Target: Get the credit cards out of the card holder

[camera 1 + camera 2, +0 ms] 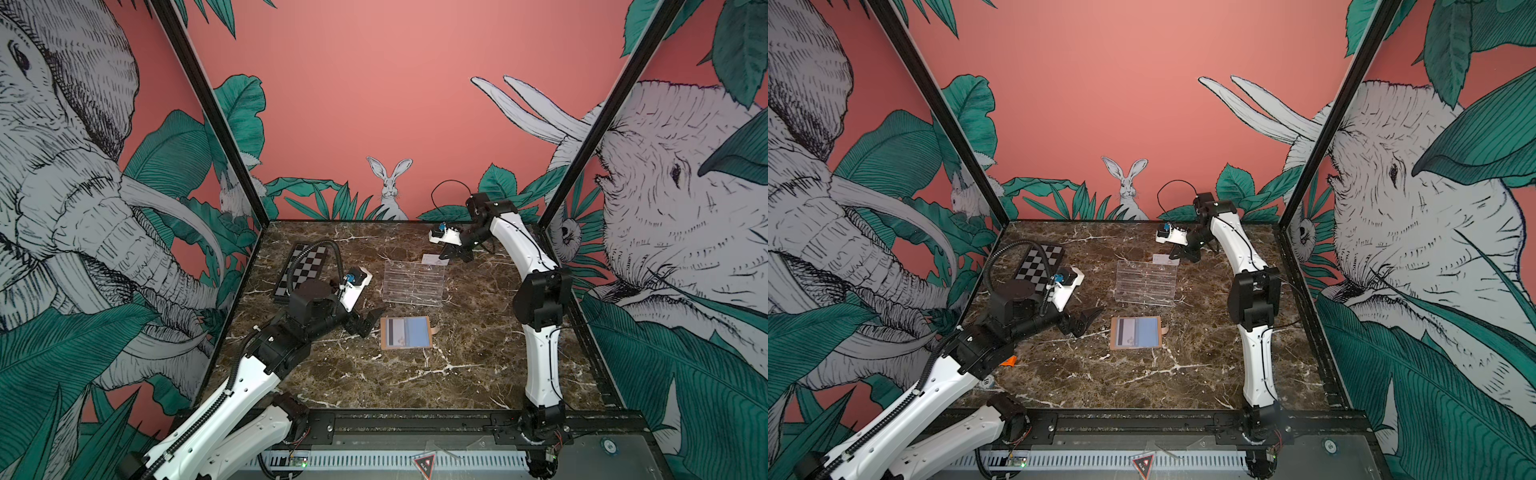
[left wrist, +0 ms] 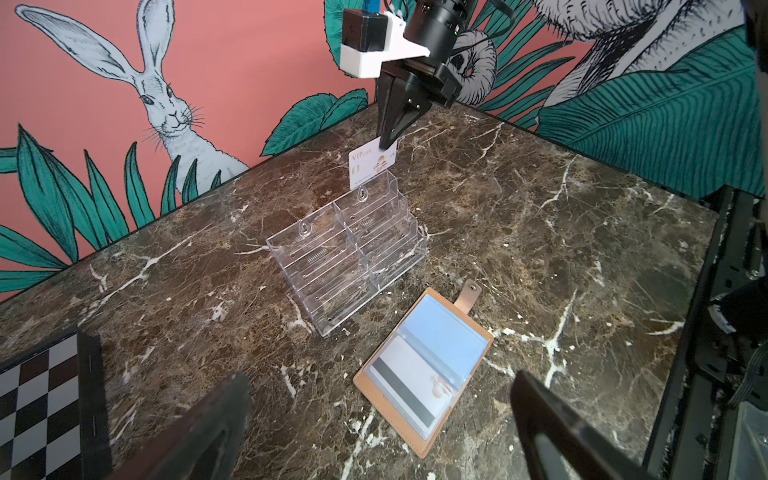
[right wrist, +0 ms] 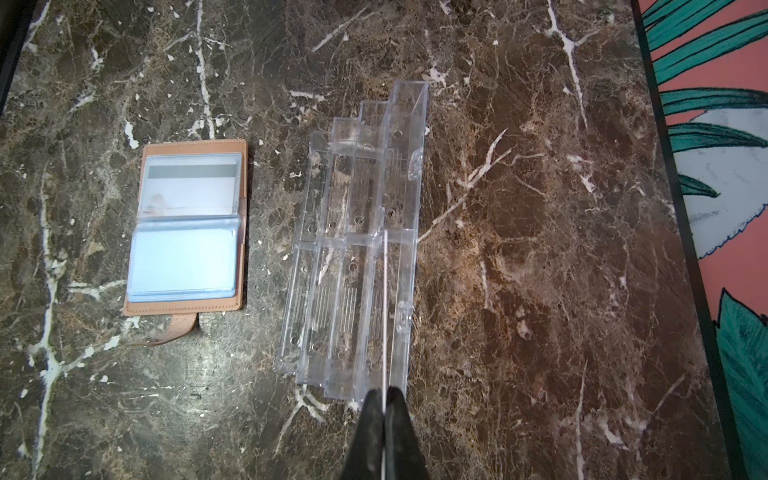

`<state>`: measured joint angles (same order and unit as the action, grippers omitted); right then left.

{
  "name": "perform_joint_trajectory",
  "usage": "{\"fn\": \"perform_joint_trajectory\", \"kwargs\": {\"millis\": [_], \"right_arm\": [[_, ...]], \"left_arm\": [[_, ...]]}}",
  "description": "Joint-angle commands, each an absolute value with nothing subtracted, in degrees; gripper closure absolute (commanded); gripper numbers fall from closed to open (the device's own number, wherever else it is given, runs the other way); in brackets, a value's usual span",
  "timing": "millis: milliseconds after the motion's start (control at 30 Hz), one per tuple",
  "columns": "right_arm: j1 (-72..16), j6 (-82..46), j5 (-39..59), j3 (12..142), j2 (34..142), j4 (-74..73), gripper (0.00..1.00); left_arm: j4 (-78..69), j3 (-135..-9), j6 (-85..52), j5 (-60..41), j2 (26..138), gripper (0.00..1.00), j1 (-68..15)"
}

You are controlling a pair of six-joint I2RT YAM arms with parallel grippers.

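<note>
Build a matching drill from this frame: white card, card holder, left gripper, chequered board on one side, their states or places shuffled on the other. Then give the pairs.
Things
1. white card
2. card holder
3. left gripper
4. chequered board

States or places
A. jaws open, empty, beside the holder
B. flat on the table, far left side in both top views
C. pinched in the shut right gripper, at the back of the clear rack
D. lying open on the table, cards inside

Pairs: 1-C, 2-D, 3-A, 4-B
</note>
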<state>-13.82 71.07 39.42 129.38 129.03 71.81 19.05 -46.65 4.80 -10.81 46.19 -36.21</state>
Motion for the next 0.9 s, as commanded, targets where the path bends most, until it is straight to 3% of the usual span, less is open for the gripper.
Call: {"fn": "perform_joint_trajectory", "kwargs": {"millis": [0, 867], "right_arm": [[-13.96, 72.12, 38.97, 130.92, 130.83, 74.05, 1.00], [-15.90, 72.77, 39.13, 134.42, 135.77, 73.45, 1.00]], "left_arm": [[19.27, -46.14, 5.99, -10.06, 45.90, 0.01, -36.01], [19.47, -46.40, 6.21, -10.39, 46.57, 0.01, -35.99]]}}
